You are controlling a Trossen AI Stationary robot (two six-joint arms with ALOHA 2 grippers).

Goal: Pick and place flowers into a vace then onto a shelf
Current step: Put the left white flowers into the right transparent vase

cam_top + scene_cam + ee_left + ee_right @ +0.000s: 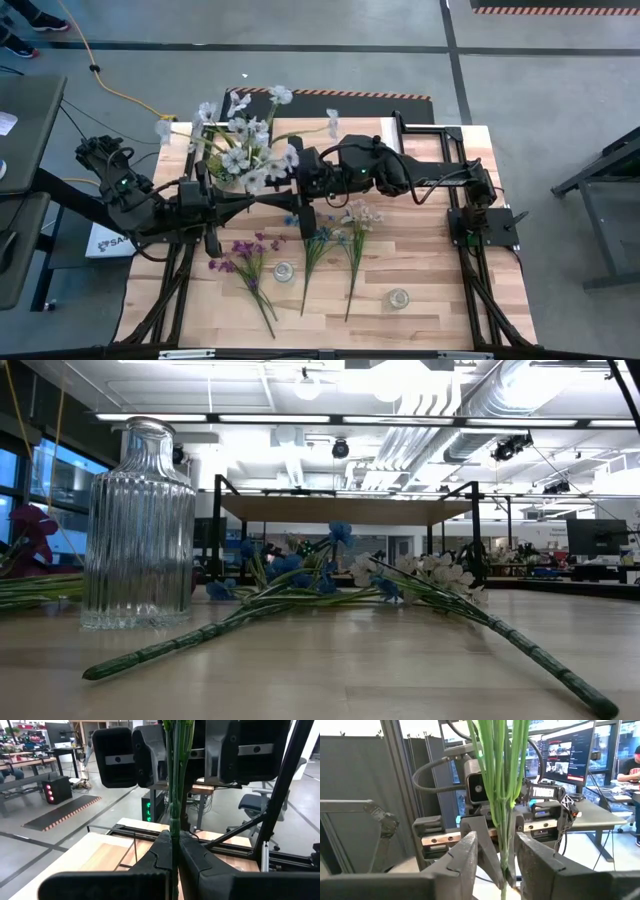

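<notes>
Stem (174,795) pinched by left tool (174,851)

The high view looked straight down on the whole table (420,270). The low view sat at tabletop height, facing level across it toward the shelf (345,510), close to a ribbed glass vase (140,525). Each wrist view looked forward past its own fingers at close range; both shared the green stems (176,780) and showed the opposite gripper beyond them.
</notes>
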